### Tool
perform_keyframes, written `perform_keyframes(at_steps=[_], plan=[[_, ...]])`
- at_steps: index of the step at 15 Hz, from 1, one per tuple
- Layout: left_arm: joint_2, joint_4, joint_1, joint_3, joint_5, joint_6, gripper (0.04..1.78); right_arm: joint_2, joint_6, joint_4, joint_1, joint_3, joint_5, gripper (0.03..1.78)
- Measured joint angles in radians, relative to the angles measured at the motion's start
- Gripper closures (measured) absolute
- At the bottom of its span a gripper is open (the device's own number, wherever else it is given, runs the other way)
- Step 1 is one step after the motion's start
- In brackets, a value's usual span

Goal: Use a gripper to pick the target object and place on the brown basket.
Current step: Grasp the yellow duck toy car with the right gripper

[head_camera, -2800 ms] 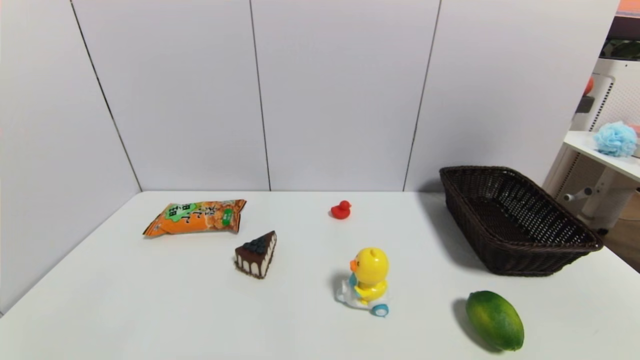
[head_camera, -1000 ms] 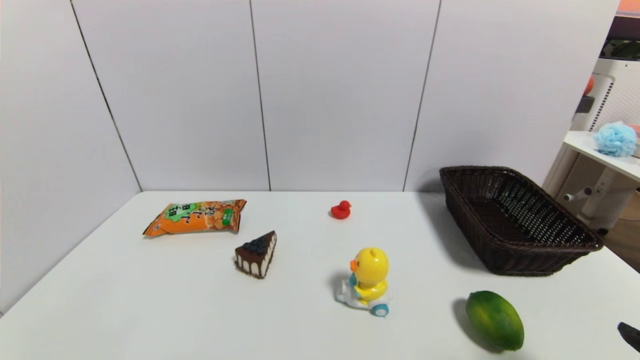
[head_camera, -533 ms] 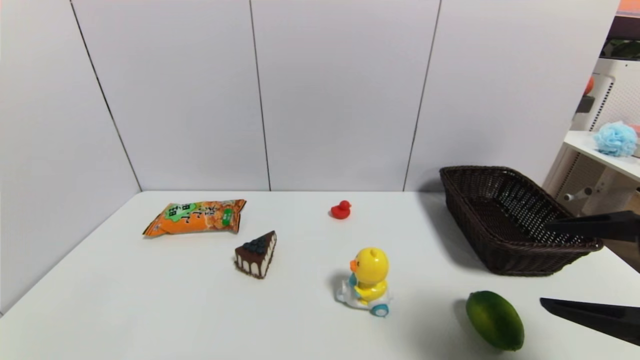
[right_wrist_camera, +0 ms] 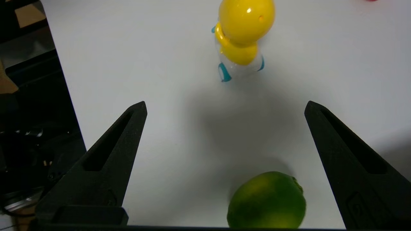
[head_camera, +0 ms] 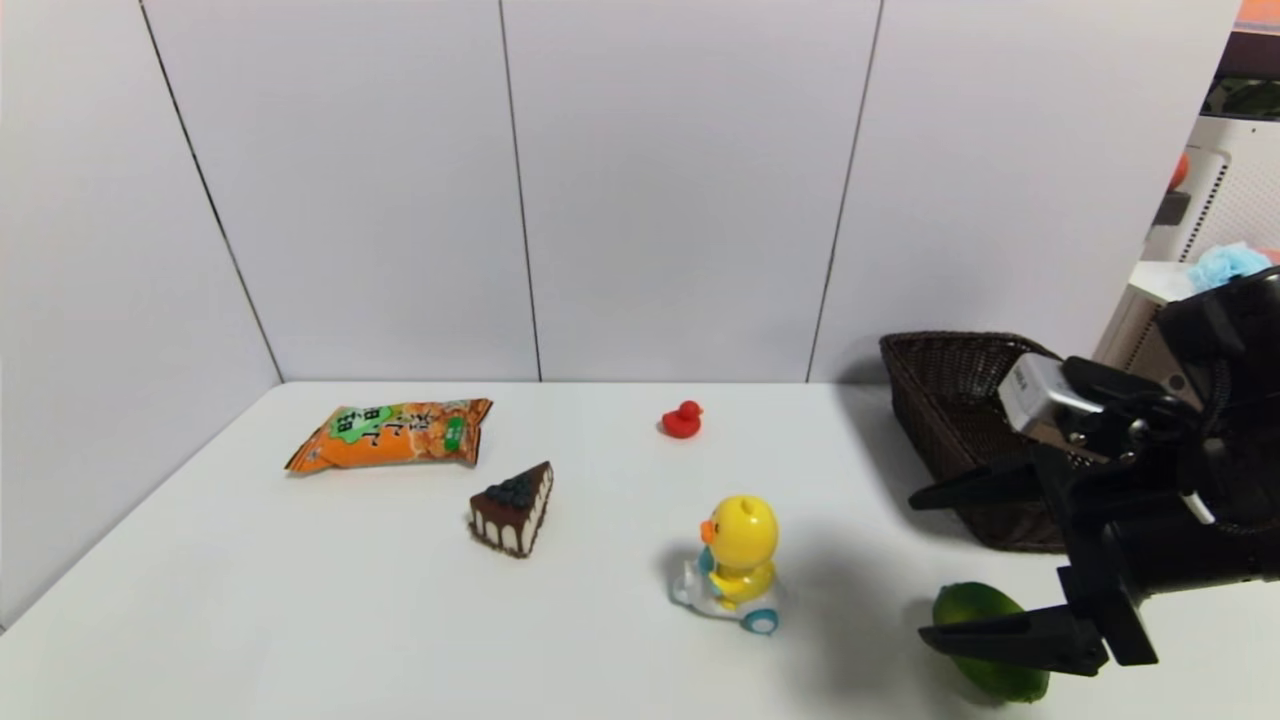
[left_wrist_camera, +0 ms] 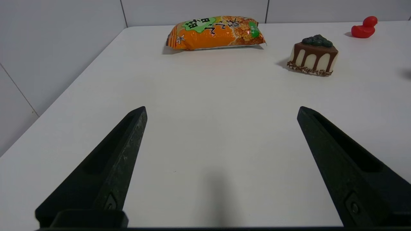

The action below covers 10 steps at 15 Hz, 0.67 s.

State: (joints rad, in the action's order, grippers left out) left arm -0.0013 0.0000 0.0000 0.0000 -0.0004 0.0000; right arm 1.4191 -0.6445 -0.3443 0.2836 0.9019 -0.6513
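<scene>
The yellow duck toy (head_camera: 737,562) with a blue scarf and a white wheeled base stands upright near the table's middle front; it also shows in the right wrist view (right_wrist_camera: 243,35). My right gripper (head_camera: 920,565) is open and empty, hovering above the table to the right of the duck, fingers pointing at it, one above the green lime (head_camera: 990,655). In its own view the right gripper (right_wrist_camera: 224,107) is well short of the duck. The brown basket (head_camera: 950,420) stands at the back right, partly hidden by the right arm. My left gripper (left_wrist_camera: 221,110) is open and empty over bare table.
A red rubber duck (head_camera: 682,420), a chocolate cake slice (head_camera: 513,510) and an orange snack bag (head_camera: 392,434) lie left and behind the yellow duck. The lime (right_wrist_camera: 267,200) lies under the right gripper. The table's right and front edges are close.
My right arm has come in from the right edge and swung left over the lime towards the duck, now covering part of the basket. The objects have not moved.
</scene>
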Motion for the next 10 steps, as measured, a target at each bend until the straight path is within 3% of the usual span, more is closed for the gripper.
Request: perform_keyframes(at_steps=[4, 6, 10], plan=[[0.000, 0.000, 0.000, 0.000, 0.000, 0.000, 0.13, 0.094, 0.004, 0.015, 0.081, -0.001, 0.004, 0.11], [0.000, 0.000, 0.000, 0.000, 0.000, 0.000, 0.13, 0.139, 0.026, 0.073, 0.121, 0.007, 0.010, 0.11], [0.000, 0.000, 0.000, 0.000, 0.000, 0.000, 0.13, 0.228, 0.068, 0.136, 0.177, 0.028, 0.049, 0.11]])
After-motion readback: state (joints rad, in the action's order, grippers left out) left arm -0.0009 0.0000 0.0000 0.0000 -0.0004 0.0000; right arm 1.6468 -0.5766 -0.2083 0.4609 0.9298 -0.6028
